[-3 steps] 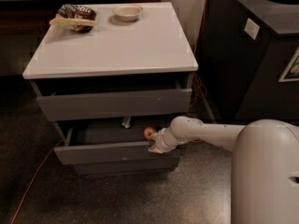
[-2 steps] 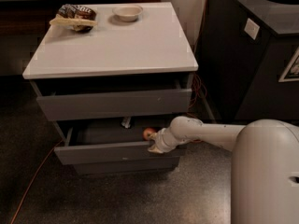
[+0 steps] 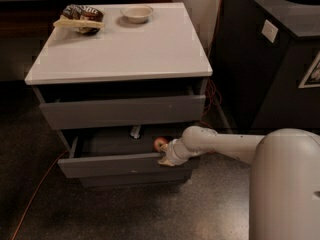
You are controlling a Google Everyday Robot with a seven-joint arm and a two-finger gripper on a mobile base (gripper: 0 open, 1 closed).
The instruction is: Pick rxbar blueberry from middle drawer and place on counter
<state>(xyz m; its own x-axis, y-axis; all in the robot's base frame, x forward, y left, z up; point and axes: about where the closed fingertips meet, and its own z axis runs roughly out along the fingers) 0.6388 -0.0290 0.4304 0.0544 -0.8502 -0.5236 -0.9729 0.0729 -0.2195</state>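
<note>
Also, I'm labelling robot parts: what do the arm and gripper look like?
The arm is smooth off-white, tubular with bulbous rounded joints; no cables or markings show. The gripper, at the front edge of the middle drawer, is small and pale.

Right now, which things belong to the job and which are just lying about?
Job: rxbar blueberry in the open middle drawer; counter; gripper at the drawer front's right end.
Lying about: apple, snack bag, bowl, black cabinet.
</note>
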